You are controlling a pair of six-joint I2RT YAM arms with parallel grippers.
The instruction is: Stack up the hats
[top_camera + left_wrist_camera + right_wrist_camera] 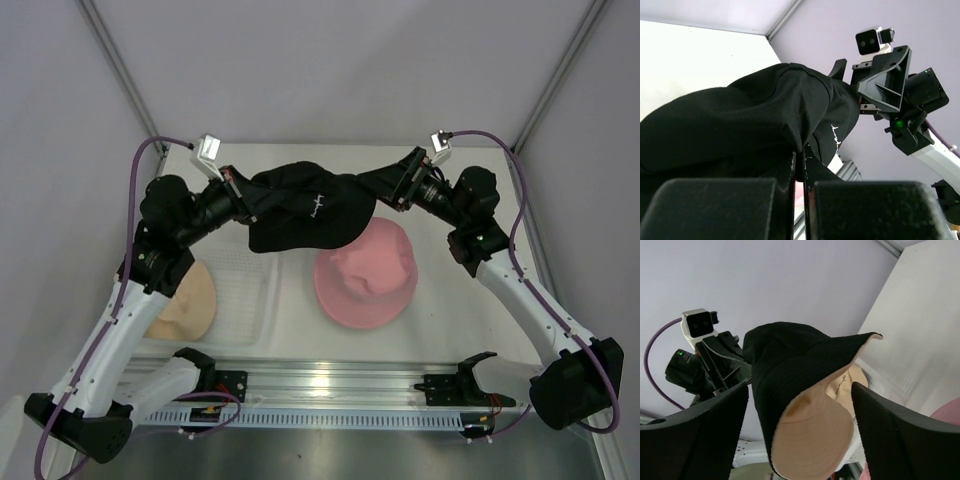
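Observation:
The black hat point(305, 210) with small white script hangs in the air over the back of the table, above the rear edge of the pink hat point(365, 275). My left gripper point(243, 200) is shut on its left edge; the left wrist view shows the cloth point(740, 125) pinched between the closed jaws point(800, 160). My right gripper point(385, 185) is open at the hat's right edge. In the right wrist view the black brim point(790, 360), beige underneath, hangs between the spread fingers point(800, 386). The beige hat point(190, 300) lies at the left, partly under my left arm.
A clear shallow tray point(245, 290) lies front left, next to the beige hat. A metal rail point(330, 385) runs along the near edge between the arm bases. Grey walls close in the back and sides. The right arm's wrist point(885, 85) is close in front of the left camera.

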